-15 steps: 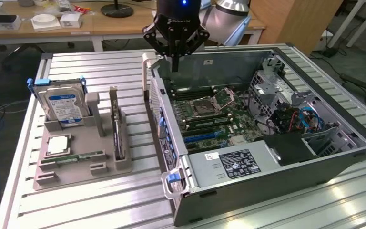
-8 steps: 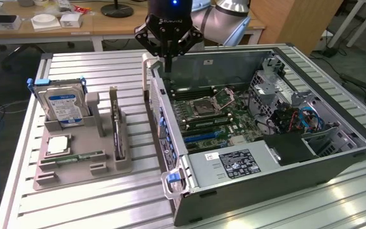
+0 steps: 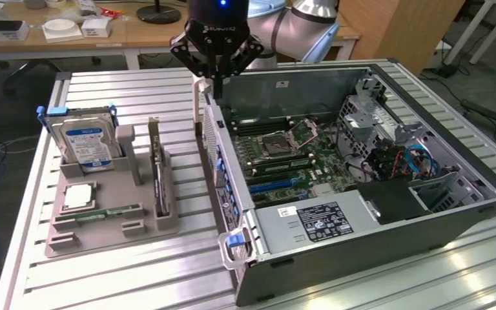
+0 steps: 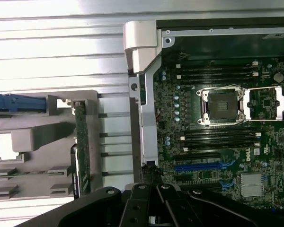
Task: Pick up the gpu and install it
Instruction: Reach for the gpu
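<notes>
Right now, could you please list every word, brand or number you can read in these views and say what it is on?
"ROBOTIQ": on the body of the gripper.
"DELL": printed in white on the motherboard.
Blue label on the hard drive: print too small to read.
Labels on the power supply: print too small to read.

The gripper (image 3: 217, 81) is wearing the brand name ROBOTIQ on its black body. The blue label on the hard drive (image 3: 87, 141) and the sticker on the power supply (image 3: 315, 219) are carrying print too small to read.
</notes>
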`<state>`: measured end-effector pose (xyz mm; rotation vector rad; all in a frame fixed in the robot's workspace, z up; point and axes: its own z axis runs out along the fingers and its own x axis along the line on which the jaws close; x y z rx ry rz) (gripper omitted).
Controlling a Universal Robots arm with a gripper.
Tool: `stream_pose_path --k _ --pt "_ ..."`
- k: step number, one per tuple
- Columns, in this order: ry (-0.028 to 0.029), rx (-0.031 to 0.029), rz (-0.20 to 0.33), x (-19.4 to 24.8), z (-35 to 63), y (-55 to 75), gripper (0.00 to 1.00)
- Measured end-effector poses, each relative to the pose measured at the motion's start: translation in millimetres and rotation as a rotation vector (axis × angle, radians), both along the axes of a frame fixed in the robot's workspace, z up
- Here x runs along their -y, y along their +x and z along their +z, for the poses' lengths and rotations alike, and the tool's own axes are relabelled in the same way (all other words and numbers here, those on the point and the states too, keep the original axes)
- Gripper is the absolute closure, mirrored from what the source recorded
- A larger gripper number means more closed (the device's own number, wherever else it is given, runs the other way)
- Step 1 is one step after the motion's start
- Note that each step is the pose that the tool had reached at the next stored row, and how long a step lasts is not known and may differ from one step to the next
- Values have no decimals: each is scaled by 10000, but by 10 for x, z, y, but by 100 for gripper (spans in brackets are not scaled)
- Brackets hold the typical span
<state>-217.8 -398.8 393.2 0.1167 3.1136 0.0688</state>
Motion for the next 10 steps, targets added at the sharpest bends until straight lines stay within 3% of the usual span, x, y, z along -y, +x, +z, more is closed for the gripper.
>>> stream_pose_path --k 10 --pt "0 0 0 0 0 -225 90"
